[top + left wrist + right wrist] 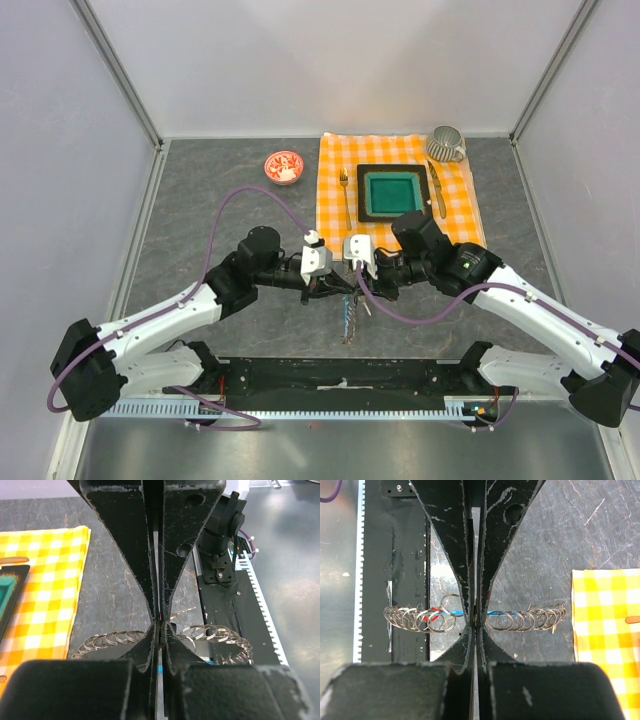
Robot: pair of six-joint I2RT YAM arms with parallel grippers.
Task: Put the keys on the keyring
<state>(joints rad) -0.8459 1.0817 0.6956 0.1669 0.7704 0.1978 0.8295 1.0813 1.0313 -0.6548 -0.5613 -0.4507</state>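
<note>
left claw [159, 624]: jaws pressed tight; held item can't tell; wire loops run either side of the tips.
keyring [520, 620]: coil of thin shiny metal loops, strung across at both claws' tips, over the dark stone-look desk [200, 220]; cyan strip inside.
keys [434, 614]: only red tag bits seen among the loops.
right claw [475, 616]: closed, pinching the keyring mid-coil; scuffed black fingers [445, 540].

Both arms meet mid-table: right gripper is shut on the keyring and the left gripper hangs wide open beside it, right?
No. The left gripper is shut too: the left wrist view shows its fingers pressed together on the keyring, rings on both sides. The right gripper is shut on it, as you say.
</note>
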